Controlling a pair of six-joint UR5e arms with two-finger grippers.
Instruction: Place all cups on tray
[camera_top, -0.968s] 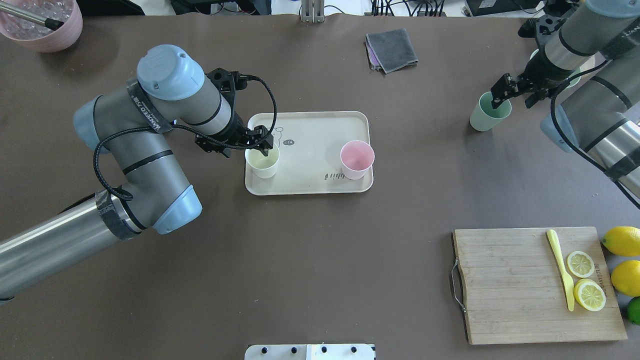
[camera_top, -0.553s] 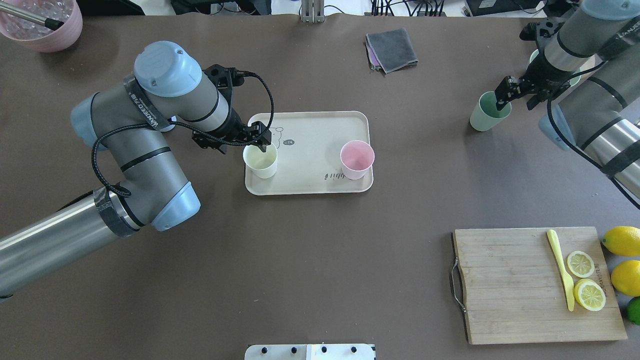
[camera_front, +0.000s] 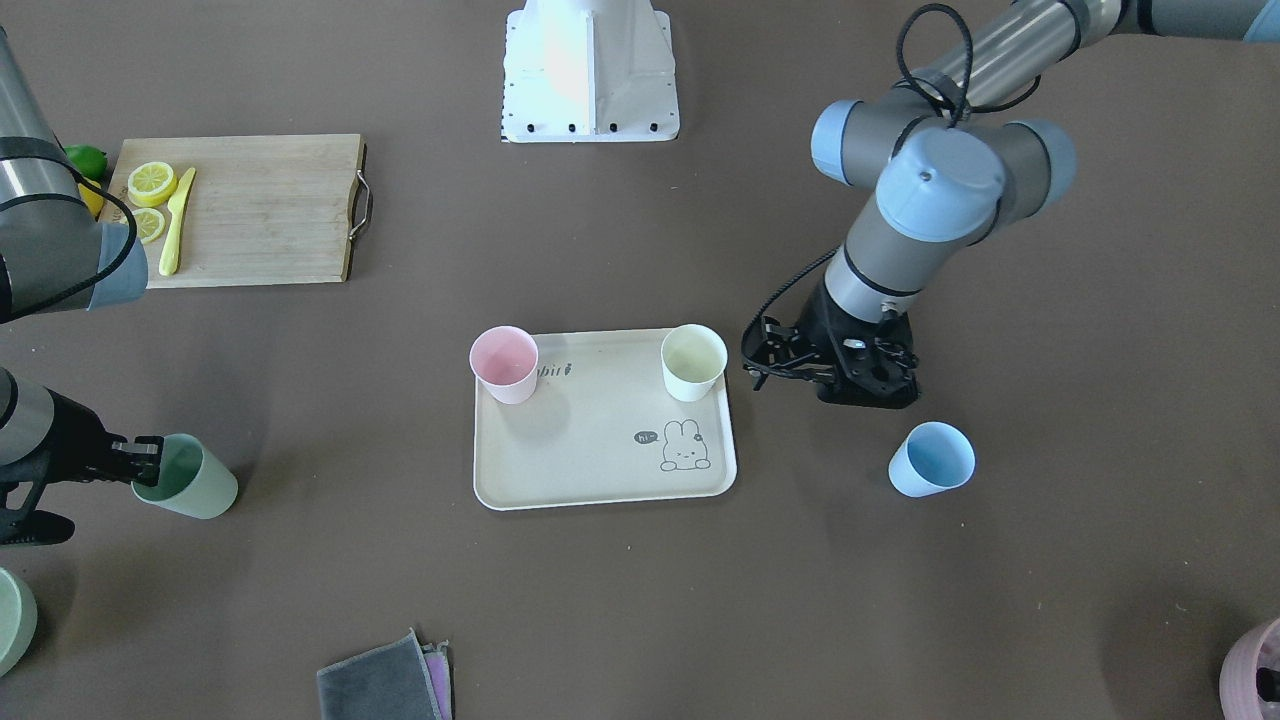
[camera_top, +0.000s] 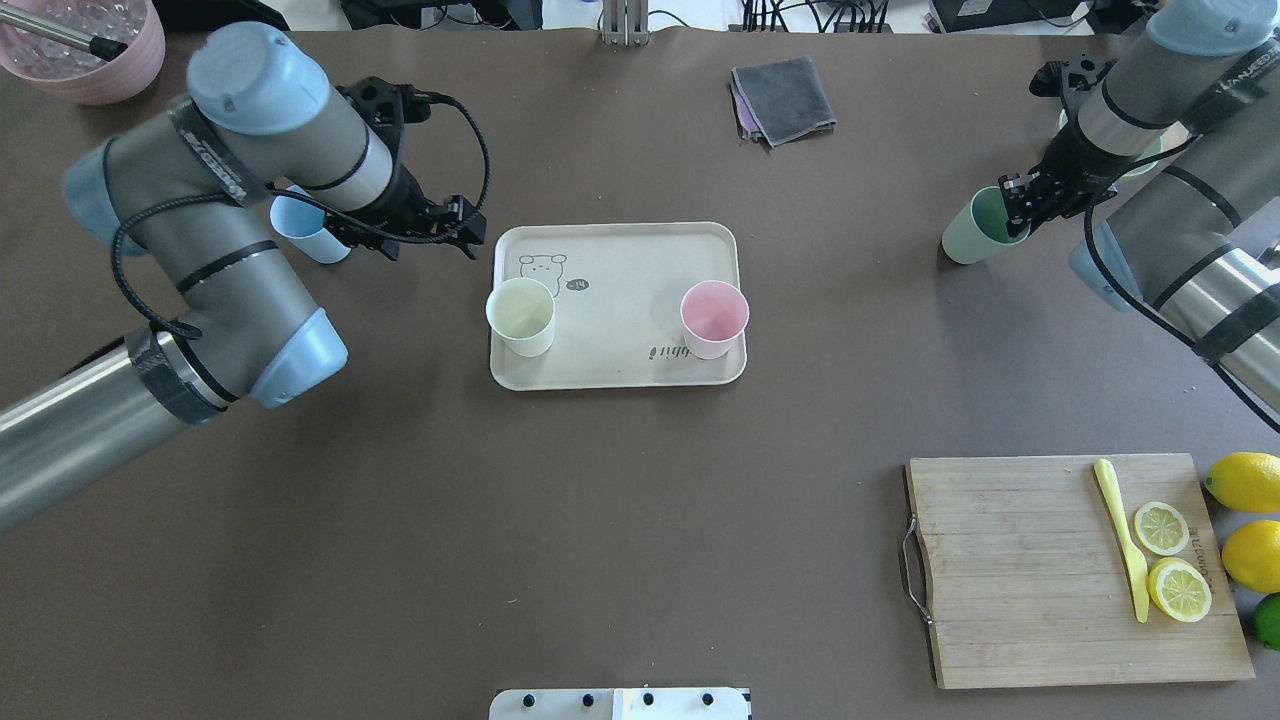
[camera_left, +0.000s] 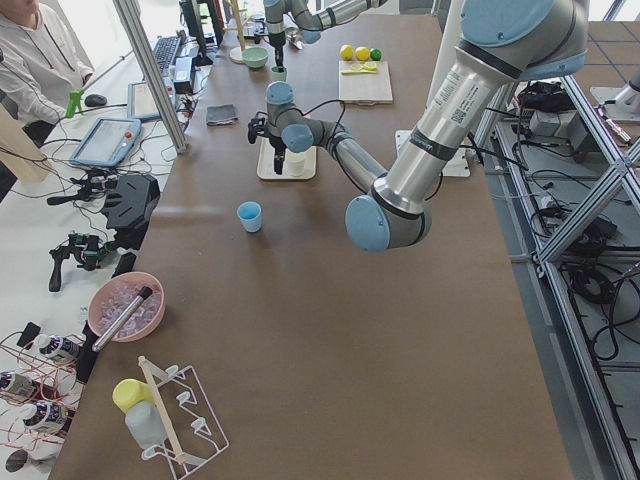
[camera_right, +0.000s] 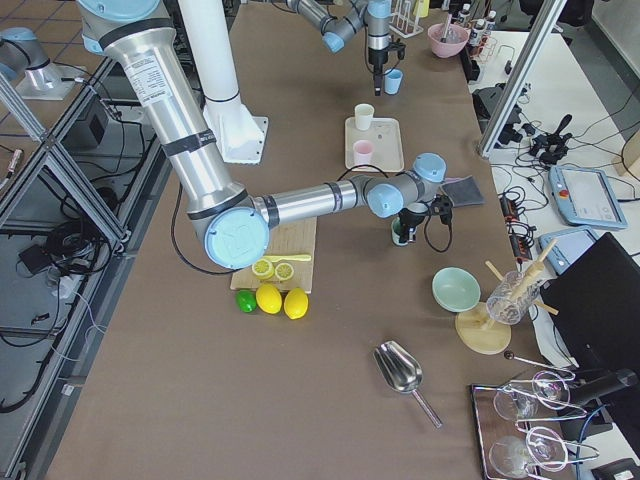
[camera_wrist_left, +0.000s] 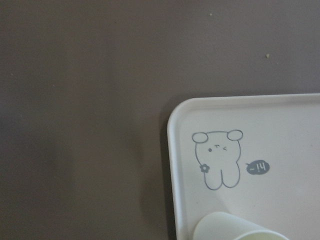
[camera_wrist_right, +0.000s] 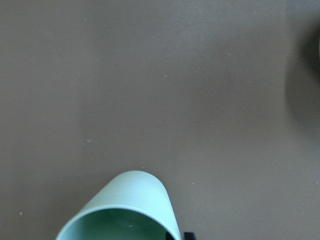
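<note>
A: State of the left gripper (camera_top: 470, 232)?
B: Jaws apart, nothing in them. You've got it hanging over bare table (camera_top: 600, 500) just off the bunny drawing (camera_top: 541, 272) corner of the tray (camera_top: 620, 229), clear of the cream-white cup (camera_top: 520, 316).
A: And the other?
B: You've got the right gripper (camera_top: 1015, 201) closing on the wall of the sage green cup (camera_top: 965, 240), one finger inside the rim and one outside. The cup is upright, well off the tray on the robot's right. Can't tell if its base touches the table.
A: Cup count?
B: Two upright on the tray: cream-white by the bunny, pale pink cup (camera_top: 714, 318) at the other end by the lettering (camera_top: 668, 352). The light blue cup (camera_front: 932, 459) stands on the table beyond the left gripper, off the tray. In the overhead you only see part of it behind the left arm (camera_top: 250, 150).
</note>
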